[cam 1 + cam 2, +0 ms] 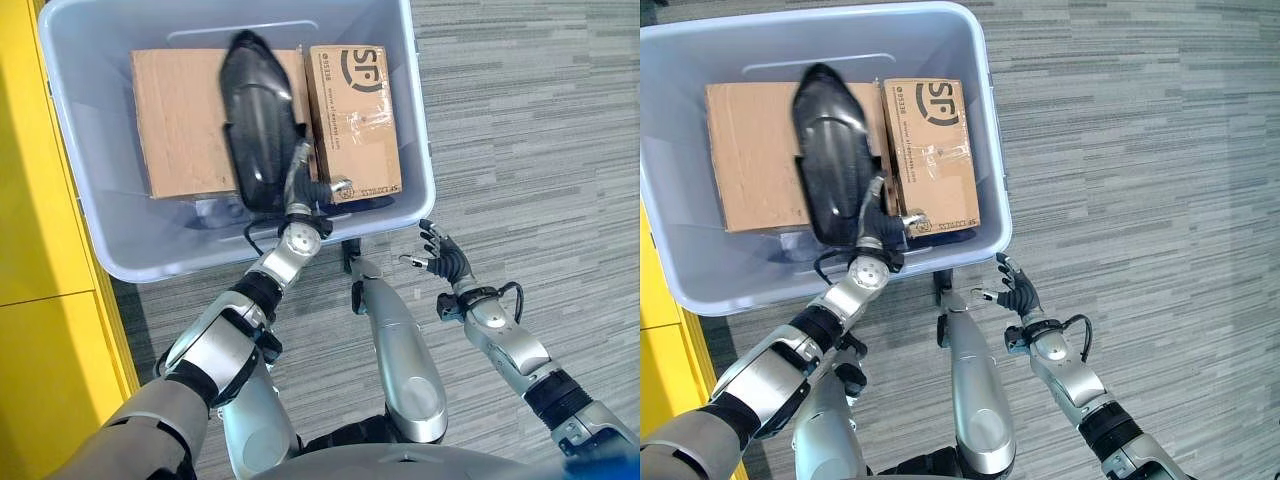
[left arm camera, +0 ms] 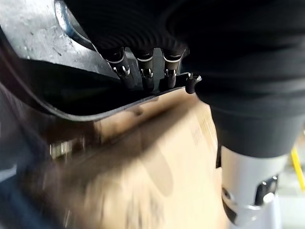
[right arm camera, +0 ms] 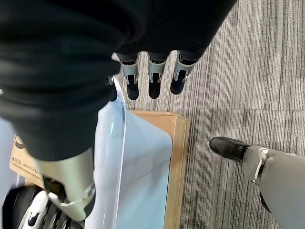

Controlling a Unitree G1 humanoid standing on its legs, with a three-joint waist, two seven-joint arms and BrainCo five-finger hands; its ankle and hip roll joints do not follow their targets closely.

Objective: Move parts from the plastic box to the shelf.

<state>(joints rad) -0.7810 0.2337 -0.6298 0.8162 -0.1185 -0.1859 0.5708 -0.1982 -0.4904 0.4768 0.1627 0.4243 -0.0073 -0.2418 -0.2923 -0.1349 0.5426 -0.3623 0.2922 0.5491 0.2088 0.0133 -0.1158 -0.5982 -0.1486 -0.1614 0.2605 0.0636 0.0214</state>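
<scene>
Gripping a black moulded part (image 1: 258, 125) along its near edge above the plastic box (image 1: 415, 130), the left robot hand (image 1: 312, 188) lifts something stiff, light-looking and slick, while the right robot hand (image 1: 440, 255) hangs open at 4 o'clock.

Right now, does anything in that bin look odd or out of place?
Nothing looks spilled or broken. A long black plastic part is held above the left of two cardboard boxes in the grey plastic bin, with the left hand at its near end.
</scene>
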